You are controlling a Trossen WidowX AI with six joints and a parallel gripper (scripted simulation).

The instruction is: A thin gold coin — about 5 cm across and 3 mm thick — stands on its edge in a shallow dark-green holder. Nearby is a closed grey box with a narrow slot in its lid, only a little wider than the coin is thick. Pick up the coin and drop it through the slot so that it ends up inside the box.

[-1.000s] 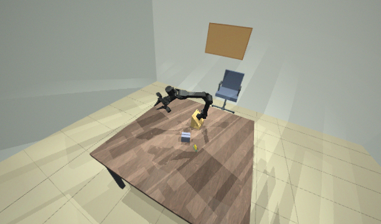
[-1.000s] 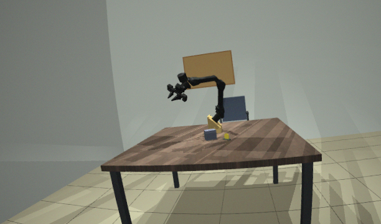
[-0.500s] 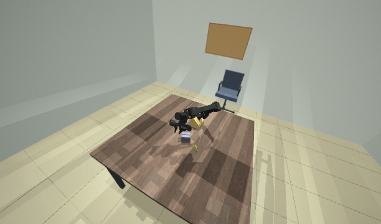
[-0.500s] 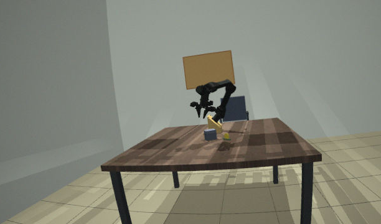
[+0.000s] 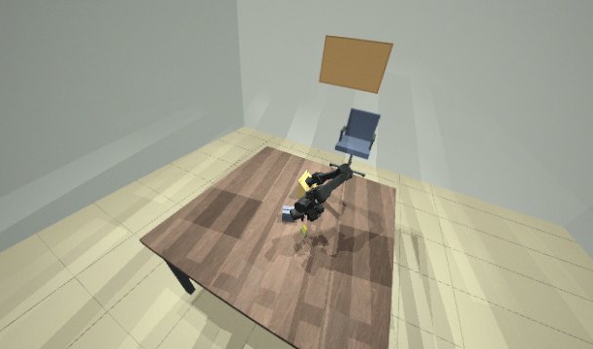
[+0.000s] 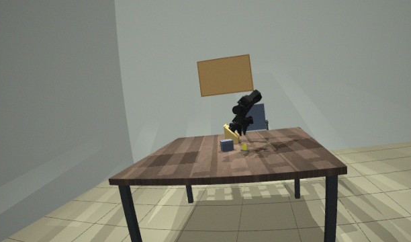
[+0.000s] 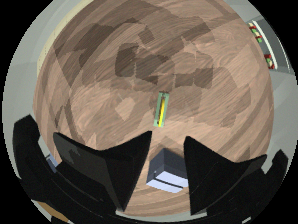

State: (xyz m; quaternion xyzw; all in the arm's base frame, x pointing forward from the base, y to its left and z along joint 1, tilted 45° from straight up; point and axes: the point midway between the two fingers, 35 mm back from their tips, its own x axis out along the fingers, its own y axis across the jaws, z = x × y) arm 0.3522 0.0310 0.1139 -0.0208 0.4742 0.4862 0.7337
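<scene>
The gold coin (image 5: 303, 230) (image 6: 244, 146) (image 7: 162, 111) stands on edge in the dark-green holder (image 6: 244, 150) (image 7: 158, 114) on the table. The closed box (image 5: 287, 214) (image 6: 227, 146) (image 7: 161, 182) stands beside it, with a dark slot across its pale lid; the arm covers part of it in the top view. My gripper (image 6: 242, 134) (image 7: 168, 137) points down, open and empty, above and behind the coin in the exterior view. In the wrist view the coin lies just beyond the fingertips, and the box shows between the fingers, below them.
A yellow angled block (image 5: 302, 188) (image 6: 230, 134) stands behind the box, near the arm. The wooden table (image 5: 219, 257) (image 6: 192, 173) carries the arm's shadow around the coin. A blue chair (image 5: 363, 125) (image 6: 258, 117) is behind the table, and a cork board (image 5: 356, 64) (image 6: 225, 75) hangs on the wall.
</scene>
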